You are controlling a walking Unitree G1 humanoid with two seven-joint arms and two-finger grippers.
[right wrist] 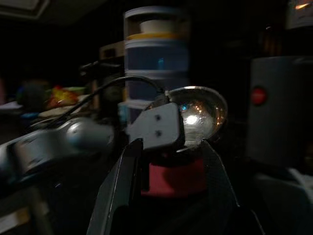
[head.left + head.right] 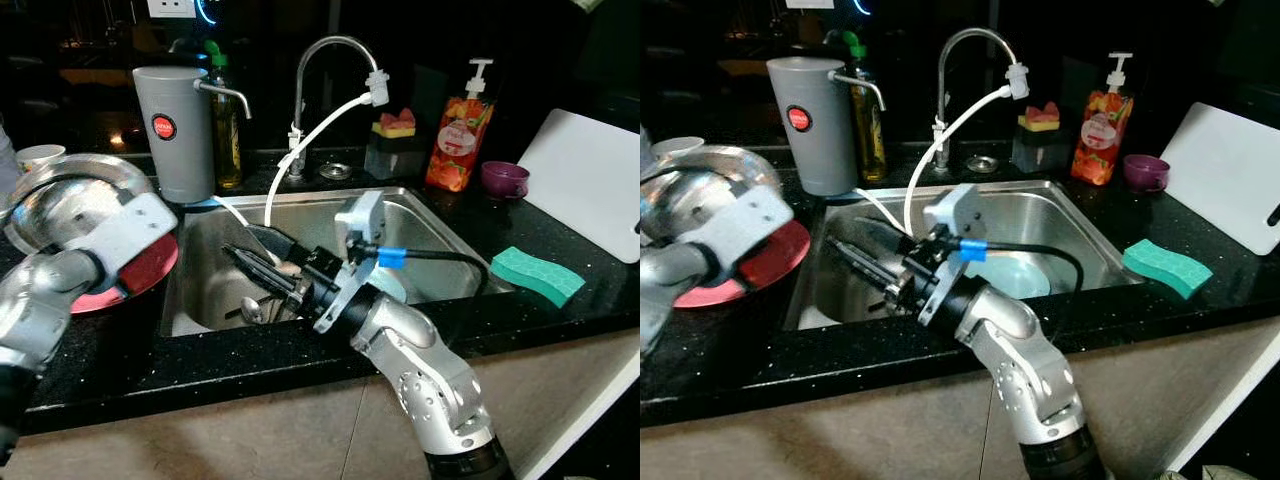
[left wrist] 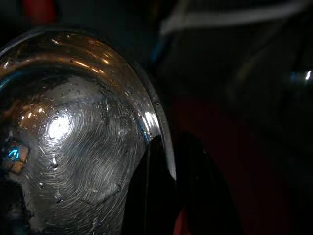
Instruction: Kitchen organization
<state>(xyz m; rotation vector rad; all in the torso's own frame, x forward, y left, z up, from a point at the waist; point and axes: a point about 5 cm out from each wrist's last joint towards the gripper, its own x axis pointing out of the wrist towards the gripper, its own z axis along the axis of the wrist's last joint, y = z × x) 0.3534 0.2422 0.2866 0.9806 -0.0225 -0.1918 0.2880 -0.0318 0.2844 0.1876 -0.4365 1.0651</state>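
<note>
My left gripper (image 3: 171, 188) is shut on the rim of a steel bowl (image 2: 70, 200), holding it tilted over a red plate (image 2: 152, 268) on the black counter left of the sink (image 2: 440, 235). My right gripper (image 2: 243, 242) reaches low across the sink with its fingers pointing left. It is open, and nothing lies between its fingers (image 1: 122, 191). A pale blue plate (image 2: 1015, 275) lies on the sink floor behind the right wrist. A spoon (image 2: 250, 310) rests on the sink floor below the fingers.
Behind the sink stand a grey canister (image 2: 175, 130), an oil bottle (image 2: 227, 125), the faucet (image 2: 330, 45) with its white hose, and an orange soap bottle (image 2: 460, 130). A purple cup (image 2: 505, 178), white cutting board (image 2: 590, 180) and green sponge (image 2: 537, 275) lie right.
</note>
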